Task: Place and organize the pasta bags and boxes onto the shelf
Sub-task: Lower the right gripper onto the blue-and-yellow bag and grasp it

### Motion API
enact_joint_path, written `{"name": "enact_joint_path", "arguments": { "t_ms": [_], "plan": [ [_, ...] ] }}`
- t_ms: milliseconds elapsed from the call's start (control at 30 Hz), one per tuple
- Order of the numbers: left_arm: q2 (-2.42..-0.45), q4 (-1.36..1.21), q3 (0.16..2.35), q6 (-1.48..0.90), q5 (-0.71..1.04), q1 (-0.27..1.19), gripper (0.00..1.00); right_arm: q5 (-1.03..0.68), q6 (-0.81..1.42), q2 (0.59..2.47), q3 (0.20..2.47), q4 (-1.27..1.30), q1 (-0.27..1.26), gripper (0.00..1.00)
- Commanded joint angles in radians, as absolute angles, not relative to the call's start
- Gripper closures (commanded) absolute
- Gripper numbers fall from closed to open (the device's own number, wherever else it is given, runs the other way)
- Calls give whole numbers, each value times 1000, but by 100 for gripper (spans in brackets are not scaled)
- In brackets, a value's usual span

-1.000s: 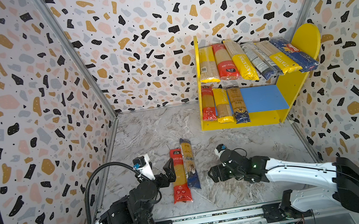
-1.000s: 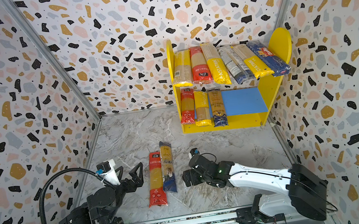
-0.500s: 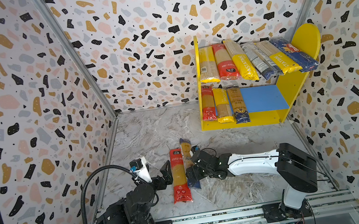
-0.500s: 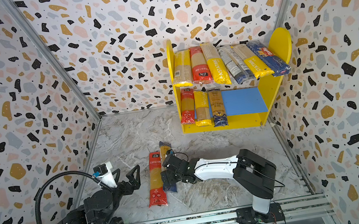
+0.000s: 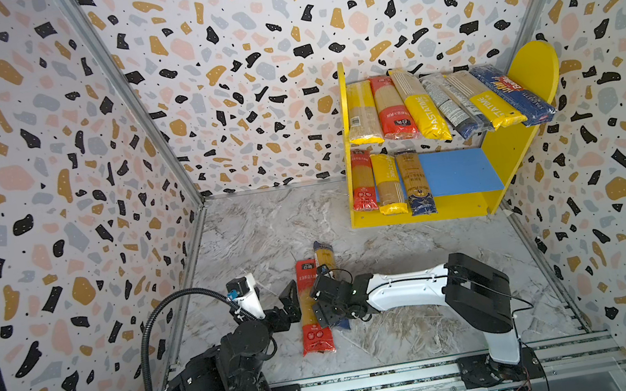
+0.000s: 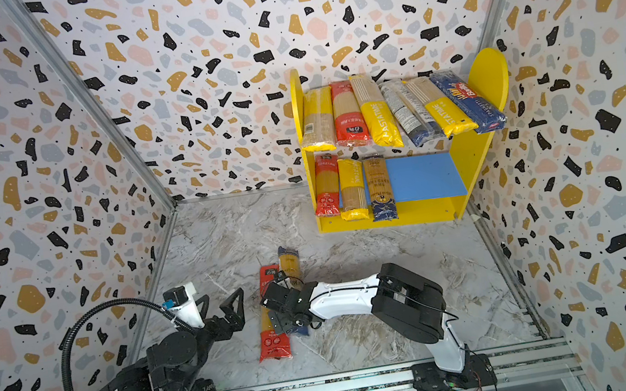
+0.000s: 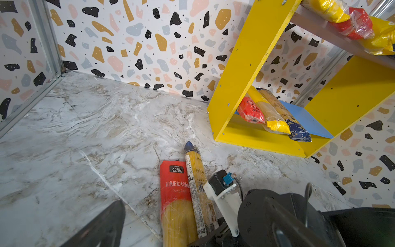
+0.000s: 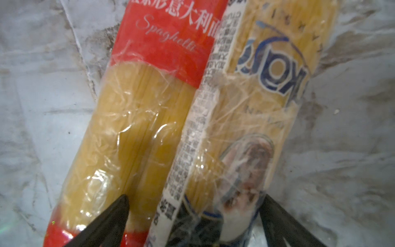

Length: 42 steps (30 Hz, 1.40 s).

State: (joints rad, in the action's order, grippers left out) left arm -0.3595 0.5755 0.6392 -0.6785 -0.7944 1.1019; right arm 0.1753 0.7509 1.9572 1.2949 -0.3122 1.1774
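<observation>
Two pasta packs lie side by side on the marble floor: a red one (image 5: 311,310) (image 8: 166,38) and a clear one with dark blue ends (image 5: 324,257) (image 8: 252,111). My right gripper (image 5: 319,303) (image 8: 194,222) hovers low over them, open. One of its fingers (image 8: 106,222) is above the red pack and the other finger (image 8: 284,226) is past the clear pack's outer side. My left gripper (image 6: 221,307) stands open just left of the red pack, holding nothing. The shelf (image 5: 533,75) at the back right carries several packs on top and three on its blue lower board (image 5: 459,172).
Patterned walls close in the marble floor (image 5: 266,228) on three sides. A metal rail (image 5: 372,381) runs along the front edge. The right half of the blue board is bare. The right arm's white link (image 5: 404,283) stretches across the floor in front.
My right arm has swung left from beside the packs to directly over them, still open. The left gripper has hardly moved.
</observation>
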Motion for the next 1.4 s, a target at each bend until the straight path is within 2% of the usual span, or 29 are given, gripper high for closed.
{"name": "enact_joint_path", "arguments": {
  "t_ms": [0,467,967,1067,1233,1367],
  "plan": [
    [-364,568,658,-683,-813,1105,1,184,748,1964,1244,-384,1172,9],
    [-388,573,672,-685,-827,1104,0,137,746,1790,999,-279,1097,10],
    [-416,561,664,-695,-828,1105,0,222,684,1947,1170,-394,1129,12],
    [-417,561,661,-696,-830,1105,1,220,685,1978,1184,-407,1131,21],
    [-416,564,660,-696,-834,1105,1,207,701,1993,1158,-425,1131,52],
    [-416,566,655,-696,-842,1105,0,160,702,1933,1077,-380,1129,66]
  ]
}}
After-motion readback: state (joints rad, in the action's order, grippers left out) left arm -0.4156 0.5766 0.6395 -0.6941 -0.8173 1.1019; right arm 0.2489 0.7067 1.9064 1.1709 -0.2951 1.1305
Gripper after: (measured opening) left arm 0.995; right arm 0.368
